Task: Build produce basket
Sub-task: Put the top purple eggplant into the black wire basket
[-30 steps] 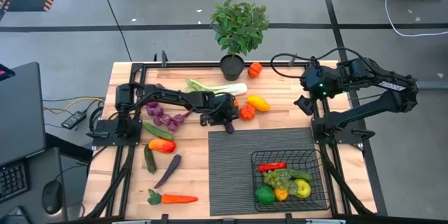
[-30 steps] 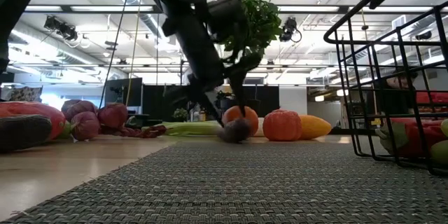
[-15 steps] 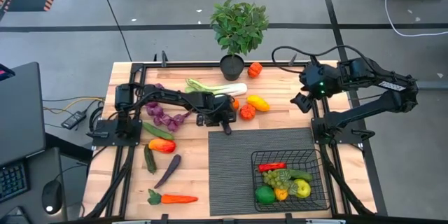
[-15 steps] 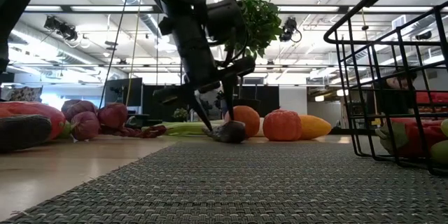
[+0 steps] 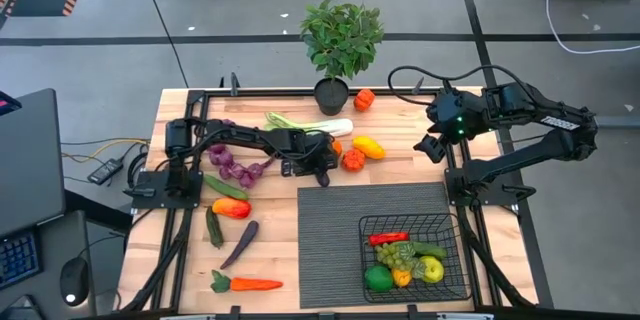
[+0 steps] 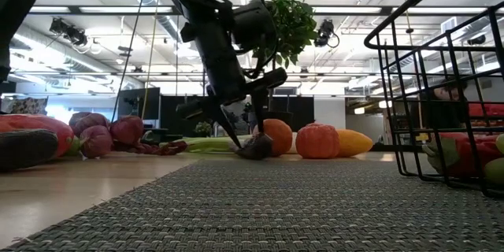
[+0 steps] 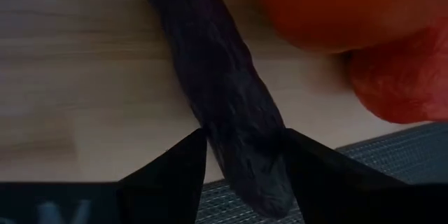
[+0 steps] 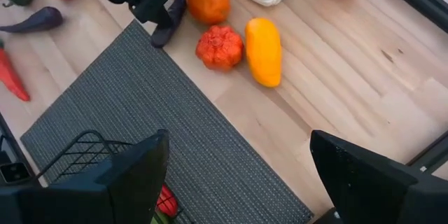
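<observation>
The counter point(image 5: 180, 270) is a light wooden top carrying a dark ribbed mat point(image 5: 335, 245), used here as the landmark. The basket point(image 5: 452, 260), black wire mesh, stands on the mat's near right corner and holds a red pepper point(image 5: 388, 238), green grapes point(image 5: 398, 253), a lime point(image 5: 377, 278) and other green and yellow produce.

The left arm reaches across the counter to the mat's far left corner. The left pincer point(image 5: 322, 172) is lowered there with its fingers point(image 7: 164, 175) partly open, set on either side of a dark purple eggplant point(image 7: 224, 105). The eggplant lies across the mat's edge, its tip on the mat and the rest on the wood.

The right pincer point(image 5: 432, 147) hangs above the counter beyond the mat's far right corner, jaws wide open and holding nothing.

Just beyond the mat's far edge lie an orange tomato point(image 8: 208, 1), a ribbed red-orange pumpkin point(image 8: 220, 47) and a yellow pepper point(image 8: 263, 50). Left of the mat lie a carrot point(image 5: 248, 283) and a second eggplant point(image 5: 240, 244).
</observation>
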You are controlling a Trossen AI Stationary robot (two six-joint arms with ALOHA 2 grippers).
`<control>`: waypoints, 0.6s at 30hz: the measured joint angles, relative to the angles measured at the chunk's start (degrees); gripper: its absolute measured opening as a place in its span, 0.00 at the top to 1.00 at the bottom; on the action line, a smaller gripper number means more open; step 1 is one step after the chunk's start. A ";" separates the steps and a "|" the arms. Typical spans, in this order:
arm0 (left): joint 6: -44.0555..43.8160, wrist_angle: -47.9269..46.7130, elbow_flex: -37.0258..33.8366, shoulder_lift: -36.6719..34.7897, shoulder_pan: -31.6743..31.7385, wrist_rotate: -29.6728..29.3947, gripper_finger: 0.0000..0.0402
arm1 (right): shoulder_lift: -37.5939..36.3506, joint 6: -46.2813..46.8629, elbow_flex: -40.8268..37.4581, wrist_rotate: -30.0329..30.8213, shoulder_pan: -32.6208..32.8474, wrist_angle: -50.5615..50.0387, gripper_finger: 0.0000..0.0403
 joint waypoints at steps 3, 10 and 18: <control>-0.88 -0.64 0.16 0.55 0.02 0.54 0.52 | 0.00 -1.06 0.00 0.04 0.00 0.00 0.13; -0.33 -1.56 -0.08 0.86 -0.19 0.30 0.54 | 0.00 -2.68 0.00 0.09 0.00 -0.04 0.13; 0.29 -0.72 -0.08 0.28 -1.42 3.59 0.70 | 0.00 -4.02 0.00 0.11 0.00 -0.15 0.13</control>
